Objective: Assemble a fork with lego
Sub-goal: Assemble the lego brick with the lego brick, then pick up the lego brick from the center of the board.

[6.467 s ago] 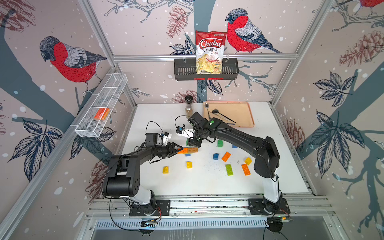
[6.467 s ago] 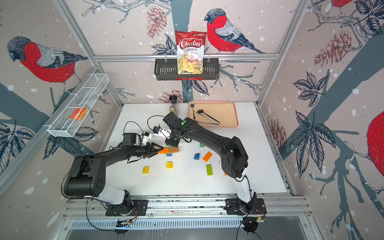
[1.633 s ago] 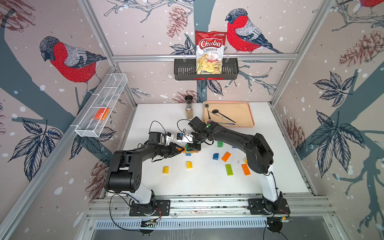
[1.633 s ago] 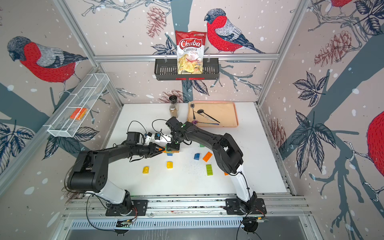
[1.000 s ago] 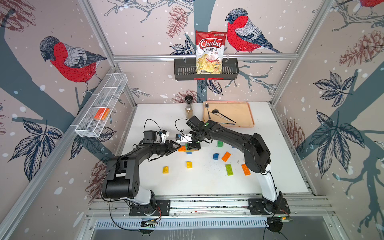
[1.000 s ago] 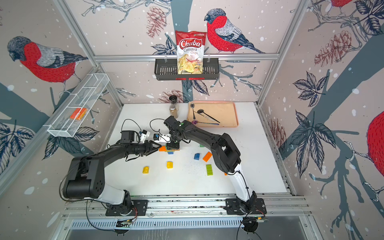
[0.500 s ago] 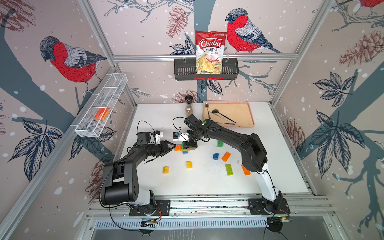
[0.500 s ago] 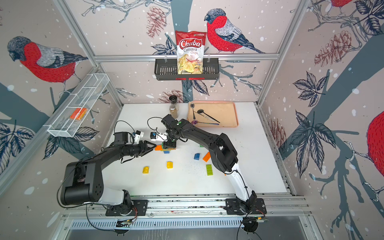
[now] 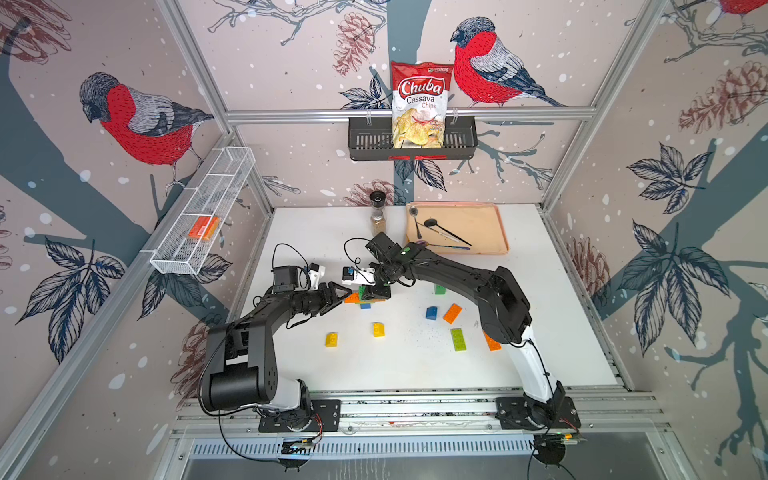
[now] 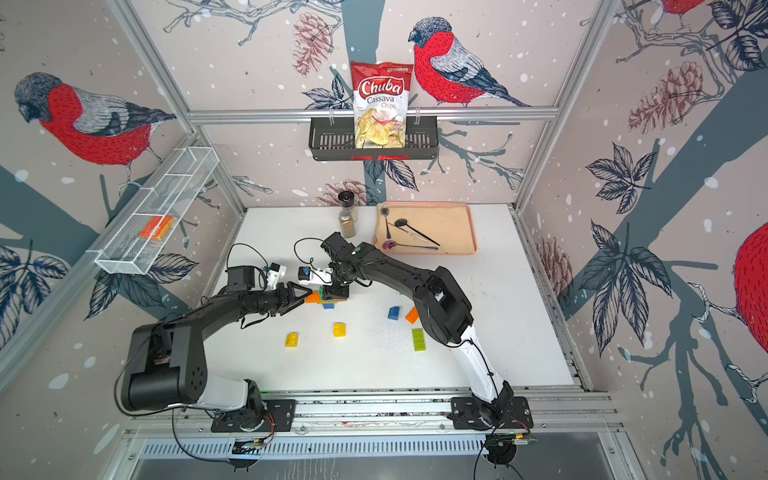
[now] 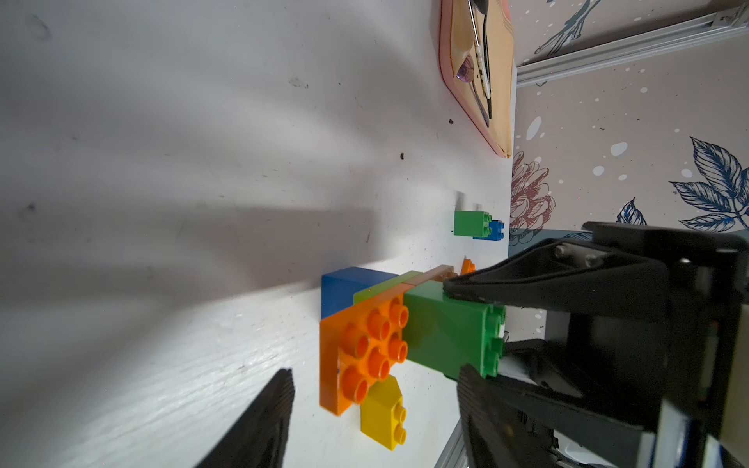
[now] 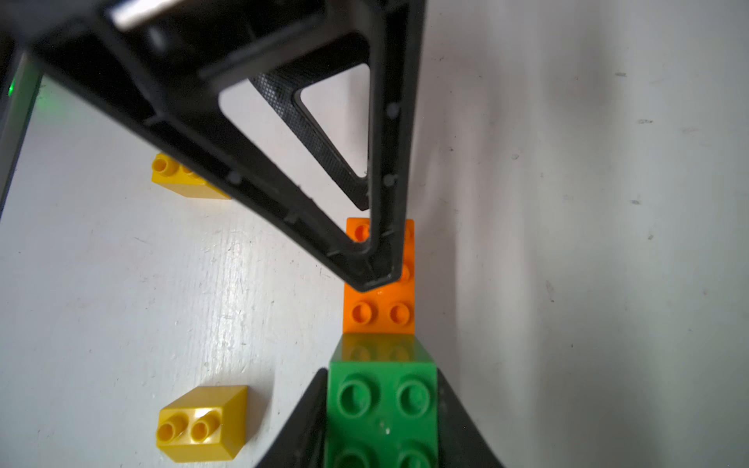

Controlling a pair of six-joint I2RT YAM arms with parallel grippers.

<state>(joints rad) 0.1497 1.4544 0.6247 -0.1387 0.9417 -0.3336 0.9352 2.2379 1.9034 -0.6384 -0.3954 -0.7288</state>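
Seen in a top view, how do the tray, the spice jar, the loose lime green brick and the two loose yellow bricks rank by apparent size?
Largest to smallest:
1. tray
2. spice jar
3. loose lime green brick
4. yellow bricks; the two look alike, so I do not rank them.

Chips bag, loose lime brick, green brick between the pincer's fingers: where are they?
Chips bag (image 9: 420, 104): in a top view, on its printed front.
Loose lime brick (image 9: 458, 339): in a top view, on its studded top.
Green brick (image 12: 383, 407): right wrist view, on its studded top.
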